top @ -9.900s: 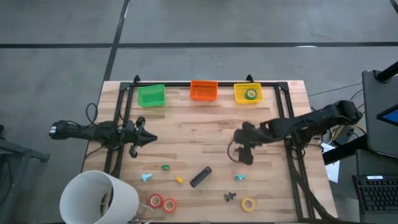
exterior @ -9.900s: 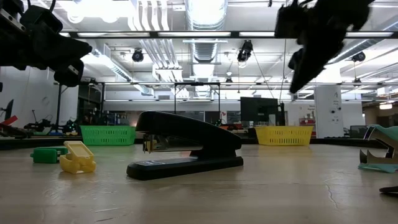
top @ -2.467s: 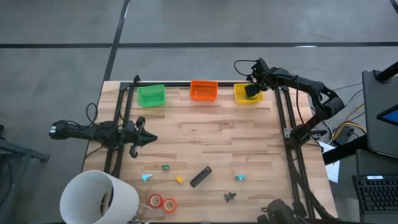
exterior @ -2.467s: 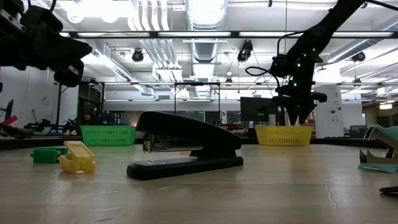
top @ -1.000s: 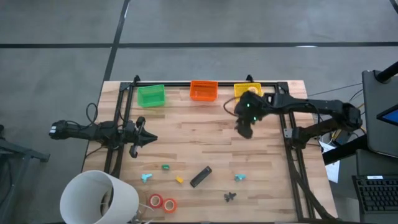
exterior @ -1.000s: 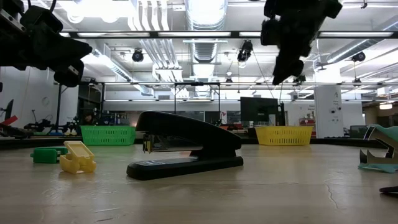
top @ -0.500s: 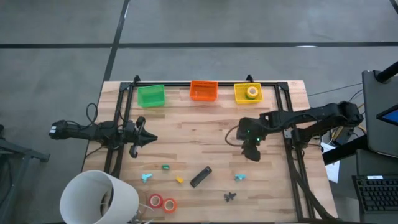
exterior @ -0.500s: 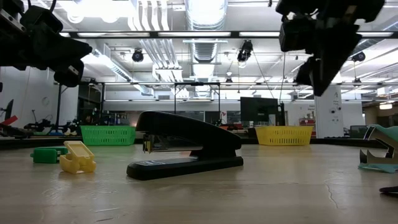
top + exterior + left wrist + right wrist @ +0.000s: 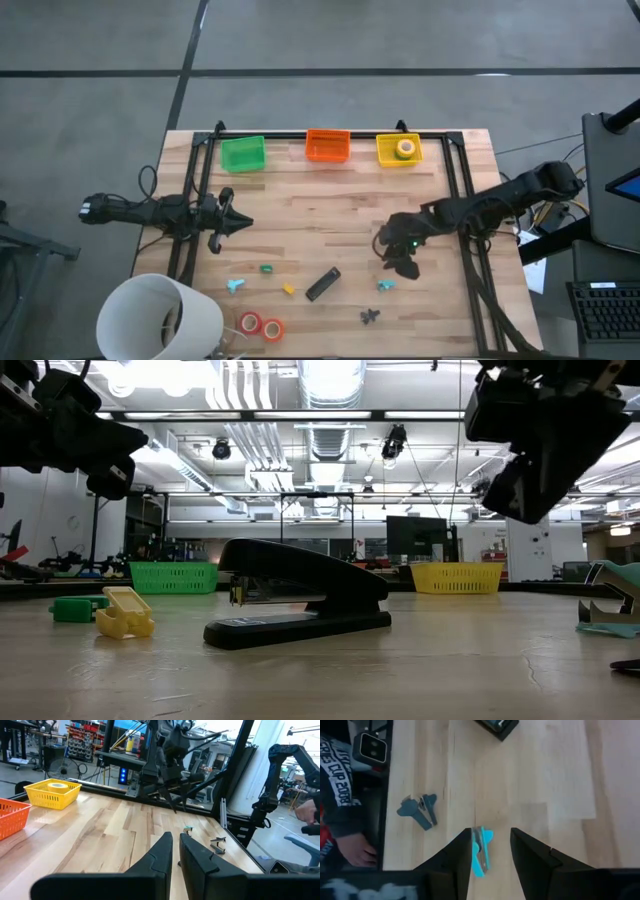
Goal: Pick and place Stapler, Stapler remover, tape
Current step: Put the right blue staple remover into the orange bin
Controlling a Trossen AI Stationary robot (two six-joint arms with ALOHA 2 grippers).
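Observation:
The black stapler (image 9: 322,284) lies flat on the table toward its near edge and fills the middle of the low view (image 9: 300,600). A teal staple remover (image 9: 386,286) lies right of it, and a dark claw-shaped remover (image 9: 371,317) lies nearer. Two red tape rolls (image 9: 260,325) lie flat at the near edge. A yellow roll (image 9: 405,148) sits in the yellow bin (image 9: 383,152). No green roll shows. My right gripper (image 9: 405,266) hangs open above the teal remover (image 9: 481,855), its fingers either side, apart from it. My left gripper (image 9: 240,222) waits shut at the table's left.
A green bin (image 9: 243,154) and an orange bin (image 9: 327,146) stand along the far edge. A second teal remover (image 9: 235,286) and small green (image 9: 266,268) and yellow (image 9: 288,289) pieces lie left of the stapler. A big white cylinder (image 9: 160,320) stands at the near-left corner. A person's hand (image 9: 350,852) shows past the table edge.
My right gripper has swung from just in front of the yellow bin toward the table's near edge and now hangs over the teal staple remover on the right. Nothing on the table has moved.

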